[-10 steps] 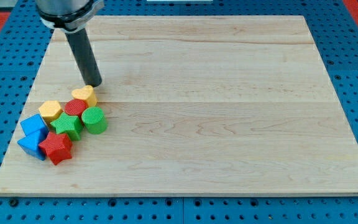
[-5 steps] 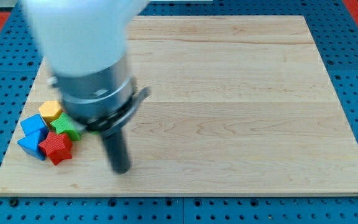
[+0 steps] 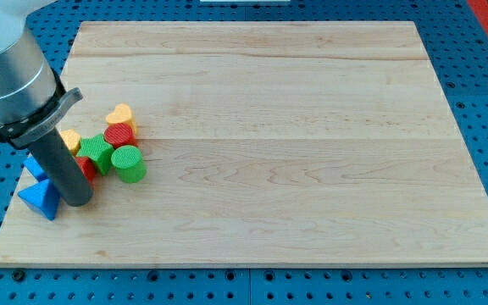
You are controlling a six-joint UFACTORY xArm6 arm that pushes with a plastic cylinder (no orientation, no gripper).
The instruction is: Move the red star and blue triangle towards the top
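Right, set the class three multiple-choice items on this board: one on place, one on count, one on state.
1. Where is my tip? A beside the blue triangle; B at the view's top; C at the view's right.
2. Green blocks: A one; B two; C four.
3. The red star is: A in full view; B mostly hidden by the rod; C lying alone at the view's right.
Answers: A, it sits just right of the triangle; B, green star and green cylinder; B, only a red sliver shows.
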